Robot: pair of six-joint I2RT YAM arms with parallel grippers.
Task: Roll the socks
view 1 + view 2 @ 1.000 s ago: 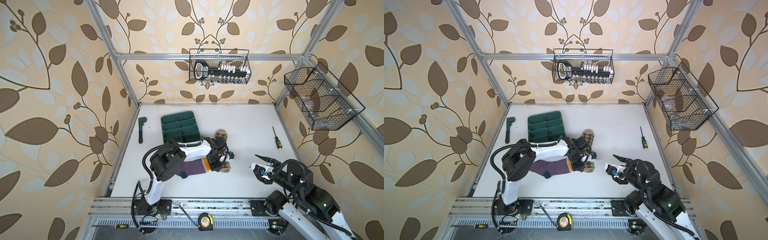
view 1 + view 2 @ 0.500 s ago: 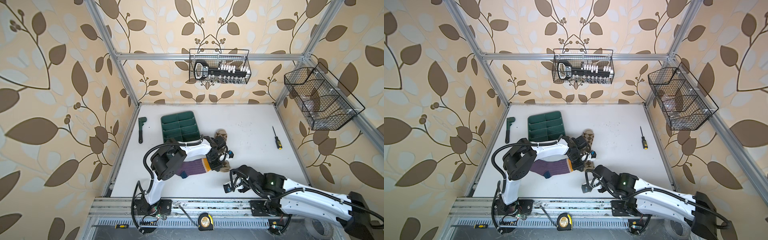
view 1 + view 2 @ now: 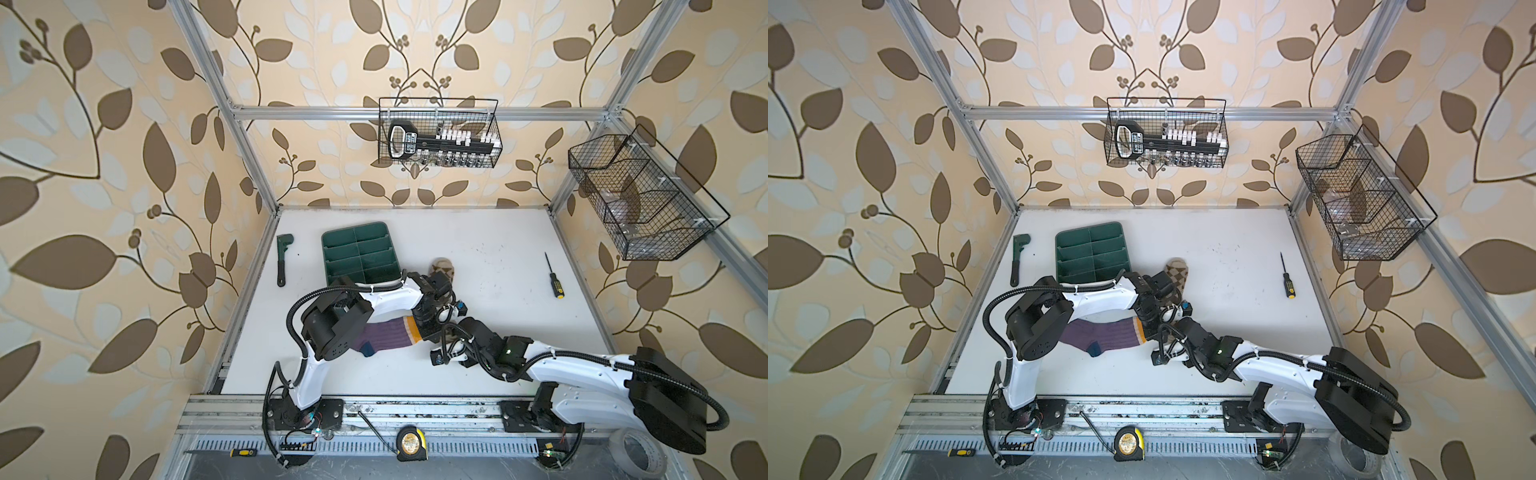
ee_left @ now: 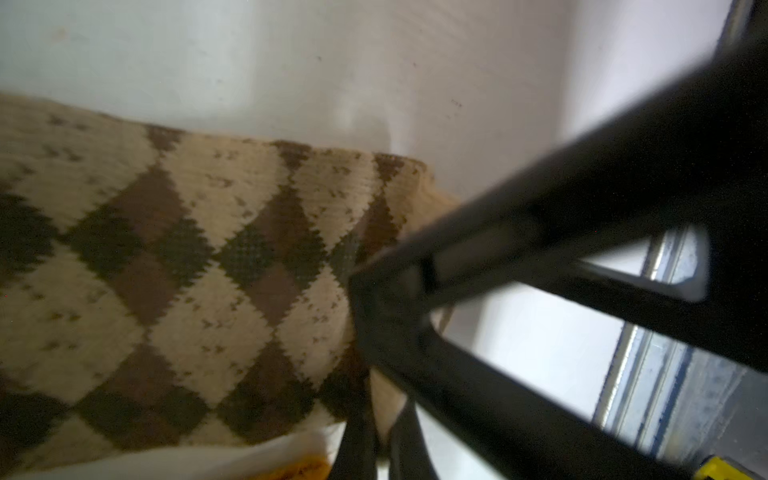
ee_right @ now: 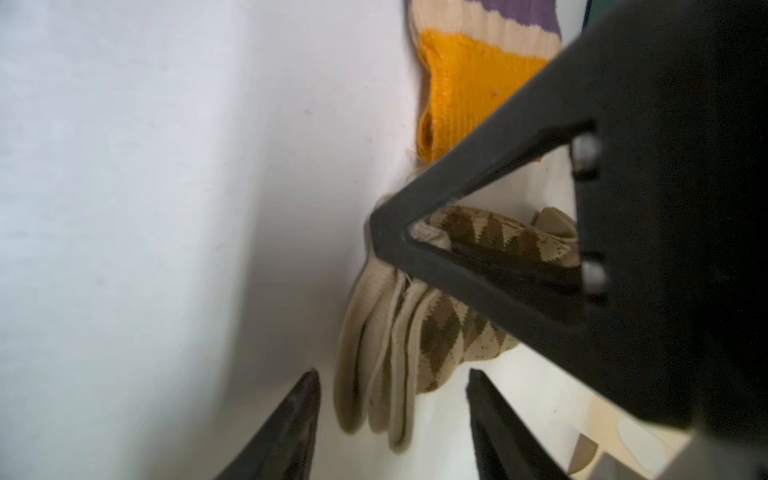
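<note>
**Tan argyle pinned at the cuff, second claw poised**

We find the argyle sock (image 5: 436, 332) lying mid-table, its toe near the green tray (image 3: 330, 249). Its cuff end is bunched in layers just beside the mustard cuff of the purple sock (image 3: 386, 337), which lies flat, partly under the left arm.

The left gripper (image 3: 430, 332) is clenched on the argyle knit near that cuff. We judge it an anchor, keeping the fabric from sliding while the other arm works. The right gripper (image 5: 392, 376) stands released, its fingers (image 5: 291, 415) straddling the layered cuff without touching it — lined up, we think, for the pinch that starts the roll. Neither sock is rolled yet.

As for containers, the tray's compartments look empty. The wire basket (image 3: 496, 124) on the back wall holds a black-handled tool set. What sits in the side basket (image 3: 648, 199) we cannot make out.
</note>
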